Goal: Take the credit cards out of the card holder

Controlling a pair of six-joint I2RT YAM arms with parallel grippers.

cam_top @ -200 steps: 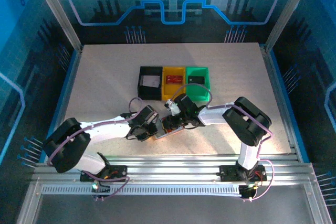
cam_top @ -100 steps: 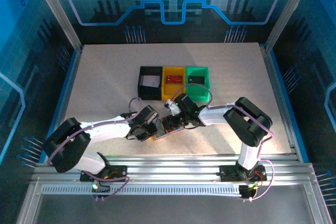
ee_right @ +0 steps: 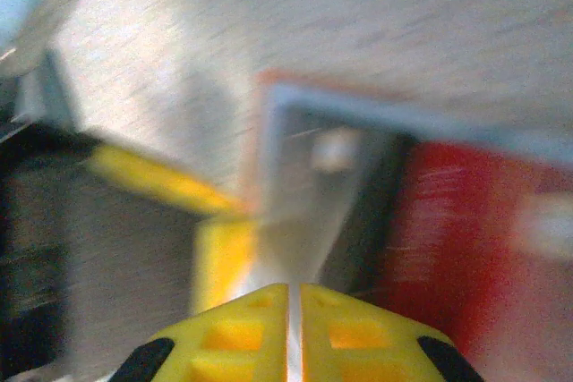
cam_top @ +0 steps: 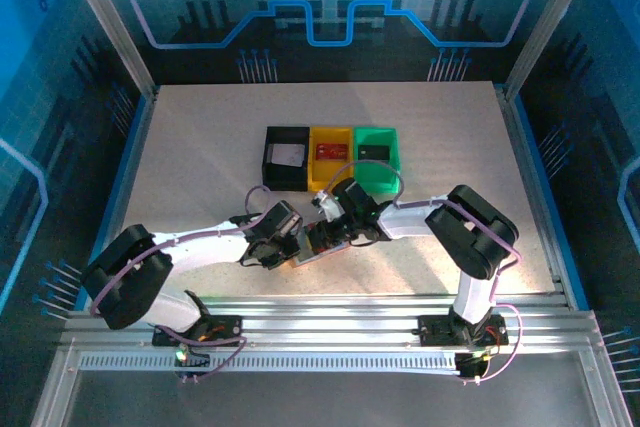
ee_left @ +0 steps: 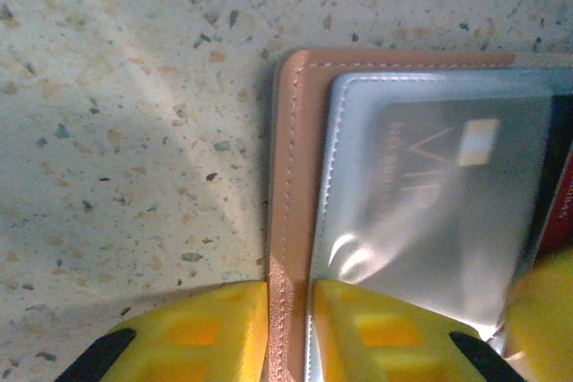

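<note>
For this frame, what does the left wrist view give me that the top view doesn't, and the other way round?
Left wrist: the stitched tan edge of the wallet pinched between the left gripper's yellow fingers, and a grey card under the clear pocket.
Top view: the black bin, yellow bin and green bin in a row, with cards lying in them, and the right arm bent toward the wallet.
Both: the wallet, the left gripper on it, the speckled table.
</note>
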